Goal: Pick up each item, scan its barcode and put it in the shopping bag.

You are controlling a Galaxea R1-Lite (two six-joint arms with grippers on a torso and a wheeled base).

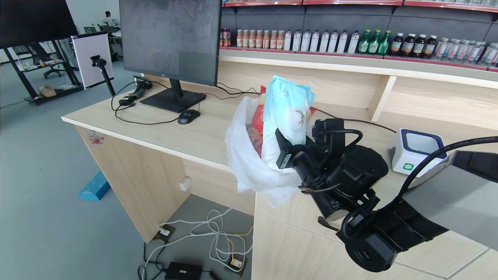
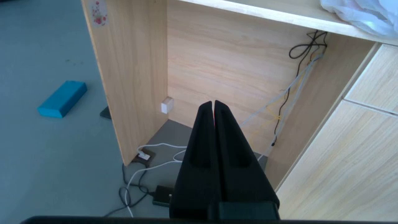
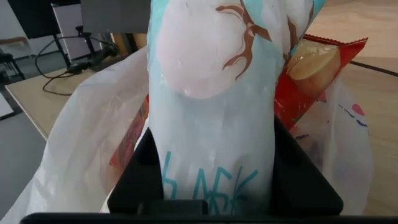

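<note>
- The pale blue packet (image 1: 288,109) stands upright at centre frame, its lower end in the mouth of the white shopping bag (image 1: 243,155), beside a red snack pack (image 1: 256,124).
- The right gripper (image 3: 214,180) clamps its lower half, probably to keep it vertical for lowering.
- The left gripper (image 2: 214,124), closed and empty, hangs low beside the counter (image 1: 194,136), seemingly kept clear.

no word or number can be read. the pale blue packet (image 3: 211,124) carries large teal characters low on its front, at the lower middle of the right wrist view, cut off and not legible. the white scanner (image 1: 416,155), at the right of the head view, bears a small green square sign with a white mark. the bottles (image 1: 330,41) along the top wear labels too small to read. a flowery sticker (image 1: 96,137) sits on the desk side panel (image 1: 136,182), left of centre.
</note>
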